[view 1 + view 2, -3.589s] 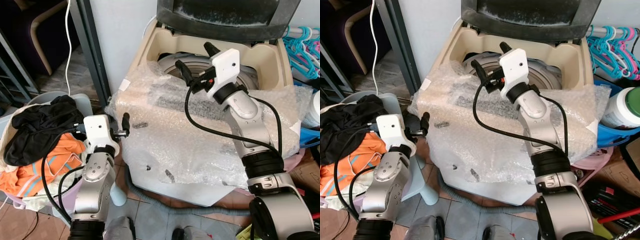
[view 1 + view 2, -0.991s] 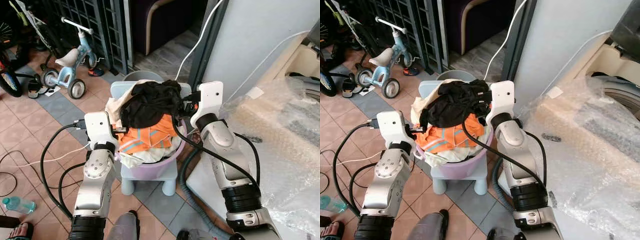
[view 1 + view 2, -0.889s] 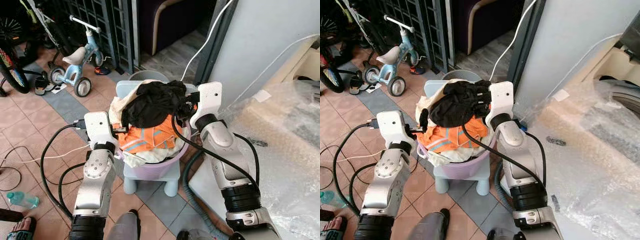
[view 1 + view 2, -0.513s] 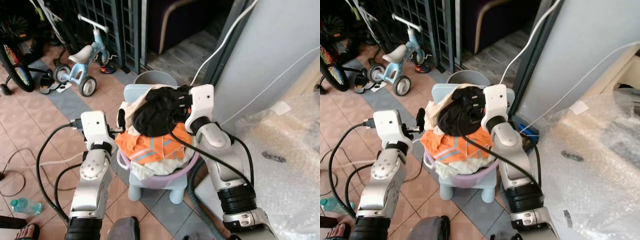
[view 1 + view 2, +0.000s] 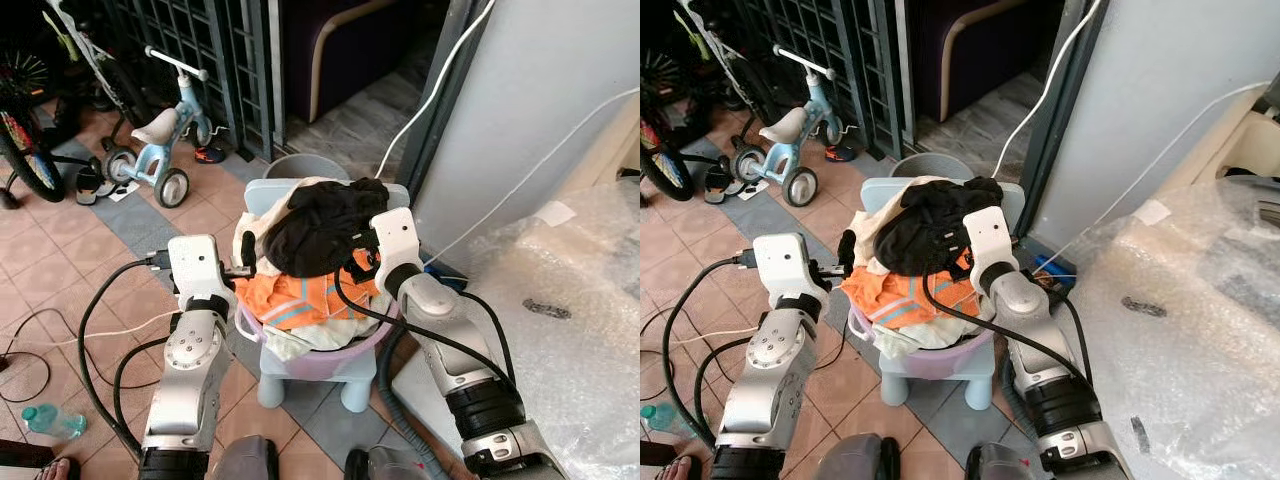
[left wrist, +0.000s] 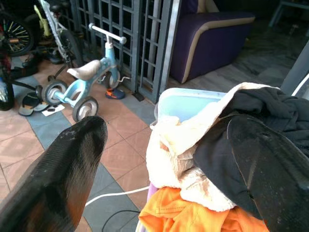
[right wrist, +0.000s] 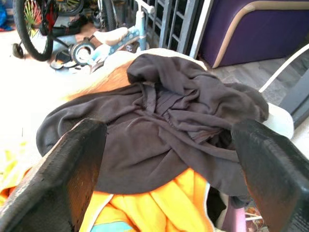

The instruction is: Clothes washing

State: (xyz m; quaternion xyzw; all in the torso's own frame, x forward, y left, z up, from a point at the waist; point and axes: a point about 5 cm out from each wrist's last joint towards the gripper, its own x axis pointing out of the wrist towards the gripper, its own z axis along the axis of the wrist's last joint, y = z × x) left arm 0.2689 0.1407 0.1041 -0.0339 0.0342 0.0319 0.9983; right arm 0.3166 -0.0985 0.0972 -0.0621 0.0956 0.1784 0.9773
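A purple laundry basket [image 5: 325, 358] stands on a pale blue stool [image 5: 352, 383], heaped with clothes. A black garment [image 5: 318, 226] lies on top, over an orange one with light blue and white stripes [image 5: 297, 297] and a cream cloth [image 6: 193, 145]. My left gripper [image 5: 243, 256] is open at the heap's left side, its fingers [image 6: 63, 179] spread wide before the cream cloth. My right gripper [image 5: 358, 262] is open at the heap's right side, level with the black garment's lower edge. The black garment [image 7: 164, 130] lies between its spread fingers [image 7: 72, 164], not gripped.
The washing machine under bubble wrap [image 5: 565, 330] is close on the right. A grey bucket [image 5: 300, 164] stands behind the stool. A child's tricycle [image 5: 160, 130], a bicycle wheel [image 5: 22, 150] and a metal gate [image 5: 225, 60] are to the left. Cables and a bottle [image 5: 45, 421] lie on the tiles.
My right gripper has come down from over the washing machine to the heap's right side. The left gripper stays by the heap's left. The camera has shifted slightly.
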